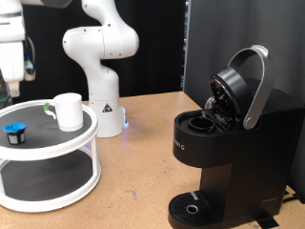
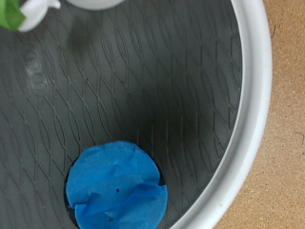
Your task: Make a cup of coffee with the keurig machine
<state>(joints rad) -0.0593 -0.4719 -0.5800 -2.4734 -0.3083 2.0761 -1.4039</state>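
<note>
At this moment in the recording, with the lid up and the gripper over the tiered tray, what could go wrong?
1. The small blue-topped black pod lies close to the round white tray's rim; a descending finger might strike the rim.
2. The small white mug stands near the pod on the same shelf and could be bumped.
3. The boxy matte-black Keurig machine has its lid raised, an obstacle to any approach.

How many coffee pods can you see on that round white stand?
1. A single pod with a blue top sits on the upper shelf of the stand, at the exterior view's left, apart from the cup. The lower shelf shows none, though part is hidden.
</note>
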